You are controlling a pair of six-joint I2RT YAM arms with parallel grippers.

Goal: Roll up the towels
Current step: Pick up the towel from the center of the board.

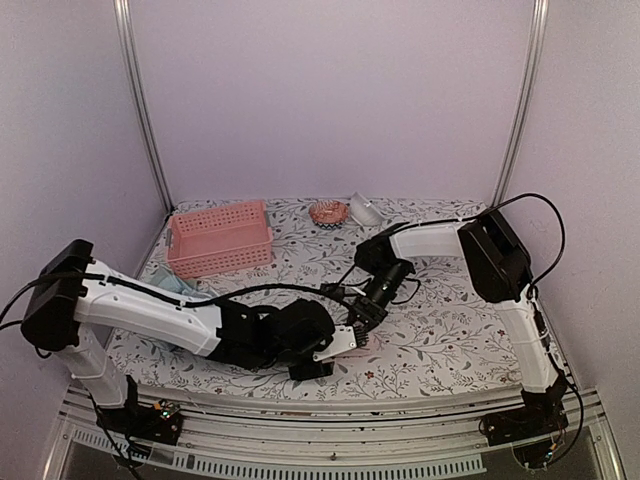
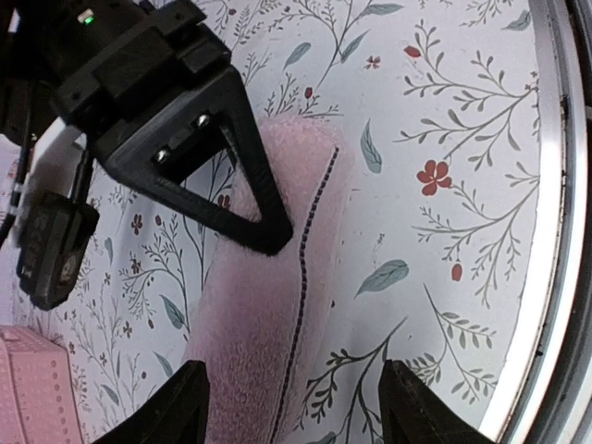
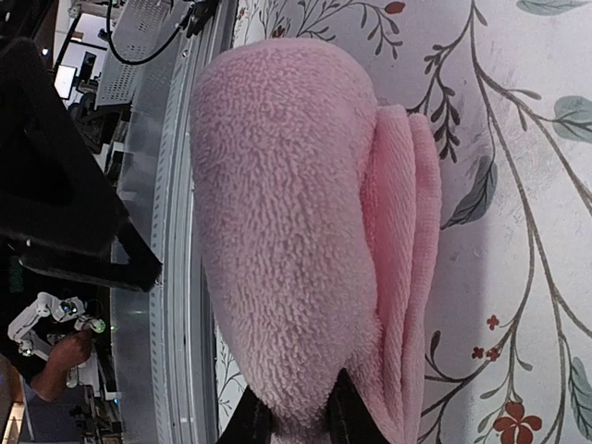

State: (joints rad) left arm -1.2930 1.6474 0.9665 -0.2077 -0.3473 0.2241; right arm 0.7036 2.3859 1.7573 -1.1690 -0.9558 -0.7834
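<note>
On the left, the left arm (image 1: 150, 310) lies low over the flowered worktop (image 1: 440, 340) and reaches toward the middle; a bit of pale teal towel (image 1: 178, 285) peeks out from behind it, on the far side of the arm; just past that, farther back, sits the pink basket (image 1: 220, 238) with holes in its walls; in the middle, close to the near edge of the worktop, lies the pink towel (image 2: 264, 305); it is fluffy and wound into a thick roll, with some flat folded layers showing along one side, and a dark line of stitches runs down its length; the left end effector (image 2: 294, 402) hangs over one end of the roll with its two fingers (image 2: 162, 412) spread wide, so it is let go and grips nothing; the right end effector (image 3: 296, 424) comes in from the right and is clenched on the pink towel, its two dark tips pinching the soft end of the roll; far back in the middle, well apart from all this, sits a small round bowl with orange marks (image 1: 328, 212); just beside it on the right is a small pale thing (image 1: 365, 210), too small to tell what it is; on the right, the right arm (image 1: 500, 260) bends up high and then down to the middle.
</note>
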